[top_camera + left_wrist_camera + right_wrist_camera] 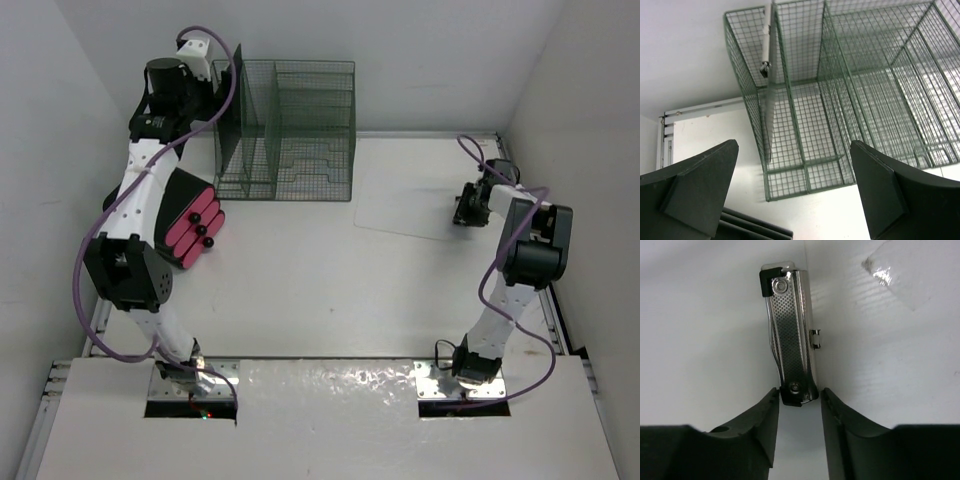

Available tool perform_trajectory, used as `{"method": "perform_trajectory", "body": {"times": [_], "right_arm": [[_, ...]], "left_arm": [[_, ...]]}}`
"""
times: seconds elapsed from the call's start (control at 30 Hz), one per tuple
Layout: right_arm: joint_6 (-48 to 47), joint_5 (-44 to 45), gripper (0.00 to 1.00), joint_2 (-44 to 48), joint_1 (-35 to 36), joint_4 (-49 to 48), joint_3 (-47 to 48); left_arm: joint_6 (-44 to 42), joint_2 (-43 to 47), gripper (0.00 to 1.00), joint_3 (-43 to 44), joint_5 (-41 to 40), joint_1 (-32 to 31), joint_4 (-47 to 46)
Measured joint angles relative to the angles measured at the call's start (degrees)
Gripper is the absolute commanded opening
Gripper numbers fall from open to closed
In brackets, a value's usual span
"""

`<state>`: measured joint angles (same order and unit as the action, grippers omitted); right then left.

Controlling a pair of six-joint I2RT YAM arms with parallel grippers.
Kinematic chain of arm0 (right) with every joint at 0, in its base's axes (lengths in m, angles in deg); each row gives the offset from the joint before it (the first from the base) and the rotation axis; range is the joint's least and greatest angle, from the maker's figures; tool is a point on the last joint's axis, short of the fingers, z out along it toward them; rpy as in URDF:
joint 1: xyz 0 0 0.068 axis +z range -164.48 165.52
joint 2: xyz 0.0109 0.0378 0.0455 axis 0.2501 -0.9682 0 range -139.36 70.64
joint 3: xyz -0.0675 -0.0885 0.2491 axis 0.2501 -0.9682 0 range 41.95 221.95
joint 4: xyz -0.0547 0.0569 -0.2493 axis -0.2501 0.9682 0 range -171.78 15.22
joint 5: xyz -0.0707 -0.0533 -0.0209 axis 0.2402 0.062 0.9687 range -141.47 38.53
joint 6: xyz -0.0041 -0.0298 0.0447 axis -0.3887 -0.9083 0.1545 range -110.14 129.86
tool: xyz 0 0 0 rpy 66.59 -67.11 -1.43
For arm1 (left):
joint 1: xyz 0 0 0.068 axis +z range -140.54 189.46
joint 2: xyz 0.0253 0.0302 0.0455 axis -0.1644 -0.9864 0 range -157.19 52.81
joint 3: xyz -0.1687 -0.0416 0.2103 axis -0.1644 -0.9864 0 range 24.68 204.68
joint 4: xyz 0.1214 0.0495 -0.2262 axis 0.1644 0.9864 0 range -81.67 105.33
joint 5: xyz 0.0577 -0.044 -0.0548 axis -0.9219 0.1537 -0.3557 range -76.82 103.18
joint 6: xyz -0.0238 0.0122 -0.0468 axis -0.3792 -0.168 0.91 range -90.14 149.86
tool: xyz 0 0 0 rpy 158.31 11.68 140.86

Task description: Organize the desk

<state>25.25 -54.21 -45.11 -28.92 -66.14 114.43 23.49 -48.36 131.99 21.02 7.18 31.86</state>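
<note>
Top external view: the desk (300, 290) spreads white under both arms inside white walls. It carries one green wire organizer (285, 130) at its far left, one black cabinet with three pink drawers just beside the left arm, and one clear sheet (410, 215) lying flat at the far right. The left gripper (794, 150) hangs facing the organizer, fingers spread wide with nothing between them. The right gripper (800, 391) flanks the near end of the sheet's single metal clip (792, 335), a finger close on either side, though I cannot tell whether they pinch it.
</note>
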Motion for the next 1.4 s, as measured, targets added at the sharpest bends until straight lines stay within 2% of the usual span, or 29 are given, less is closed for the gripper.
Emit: {"method": "perform_trajectory", "body": {"times": [0.03,0.2,0.37,0.43,0.57,0.6,0.7,0.83,0.93,1.13,1.23,1.4], "right_arm": [[0.0,0.0,0.43,1.0,0.0,0.3,-1.3],[0.0,0.3,0.44,0.7,0.2,1.9,-0.5],[-0.2,0.6,0.44,-3.9,0.4,6.5,6.9],[-0.7,1.7,0.41,-5.4,0.7,7.7,9.4],[-2.1,4.2,0.27,-6.4,1.6,8.8,10.9],[-2.5,4.5,0.16,-6.4,1.8,8.7,10.9],[-3.8,5.2,0.02,-6.2,2.0,8.6,10.7],[-4.8,6.2,0.00,-5.3,2.5,7.5,9.4],[-5.0,5.8,0.00,-4.2,2.6,6.2,7.7],[-4.9,3.5,0.00,-0.5,2.6,9.8,3.5],[-4.8,2.2,0.00,0.9,2.7,13.3,2.5],[-4.2,0.6,0.00,2.8,2.7,16.8,2.2]], "left_arm": [[-0.3,0.4,0.94,-0.6,0.5,-0.1,0.0],[-1.2,1.8,0.94,-2.8,1.9,-0.8,0.1],[-1.4,2.1,0.94,-4.3,2.6,-1.3,0.1],[-1.4,2.1,0.94,-4.5,2.6,-1.4,0.1],[-1.6,2.2,0.94,-4.5,2.6,-1.4,0.0],[-1.7,2.2,0.93,-4.5,2.6,-1.4,0.0],[-2.3,2.2,0.92,-4.5,2.5,-1.8,0.1],[-5.2,2.6,0.89,-4.5,1.4,-4.2,1.5],[-9.4,3.3,0.88,-4.5,-0.4,-8.9,3.8],[-19.8,4.3,0.88,-4.5,-2.5,-26.8,11.3],[-24.0,4.3,0.90,-5.3,-4.5,-36.3,14.2],[-29.5,3.1,0.98,-11.0,-10.5,-49.1,13.3]]}}
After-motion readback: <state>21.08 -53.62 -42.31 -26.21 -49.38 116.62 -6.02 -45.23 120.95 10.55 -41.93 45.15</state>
